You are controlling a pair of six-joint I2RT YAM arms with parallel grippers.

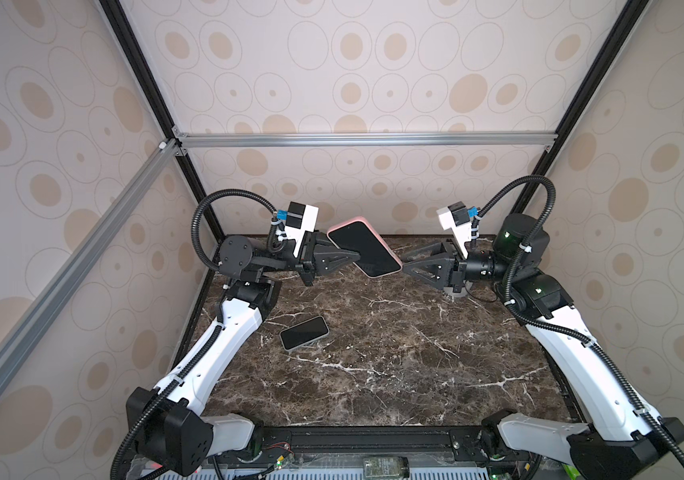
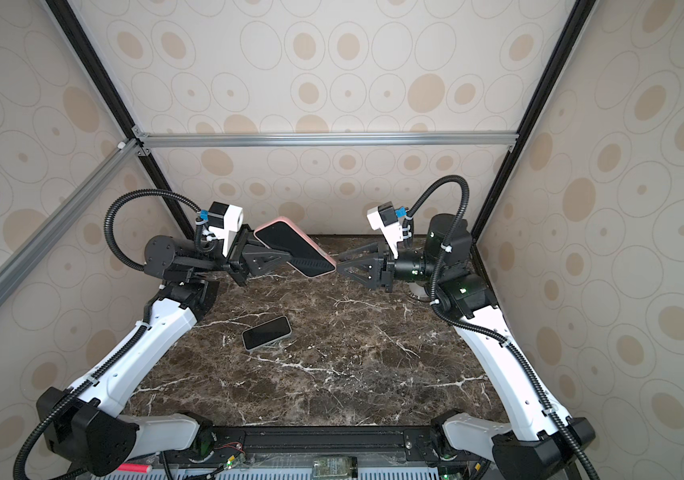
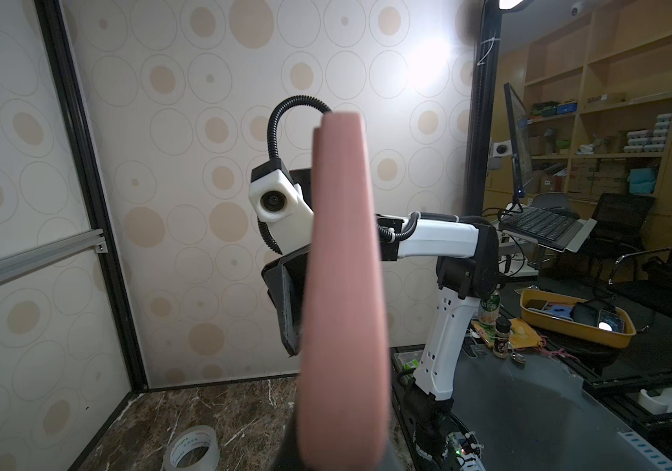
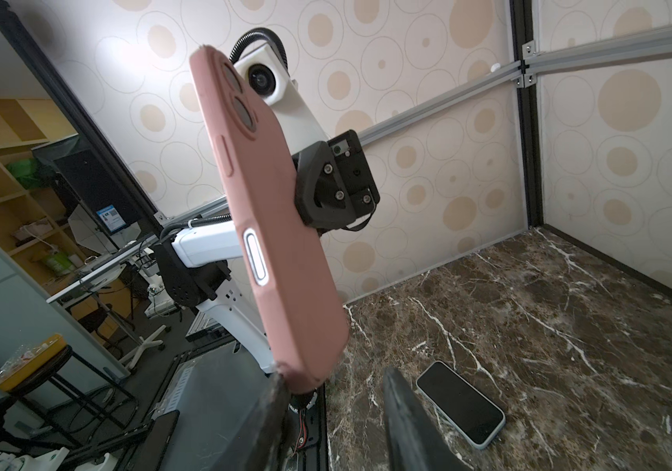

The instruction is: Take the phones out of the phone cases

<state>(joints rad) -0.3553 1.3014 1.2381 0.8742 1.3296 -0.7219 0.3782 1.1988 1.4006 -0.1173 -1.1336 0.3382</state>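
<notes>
While the left gripper [image 1: 352, 254] clamps the pink phone case [image 1: 364, 247] in mid-air, a loose phone [image 1: 305, 333] lies flat on the marble table [image 1: 415, 374].
Nearest, the loose phone rests screen up, its long axis running from near left to far right. Beyond it, above the table's far part, the case sits between both grippers, dark glossy front toward the near side. Its long axis slants from the raised camera end at the left down to the lower end at the right. The right gripper [image 1: 410, 261] stands parted, one finger [image 4: 269, 416] touching the case's lower corner, the other clear.
</notes>
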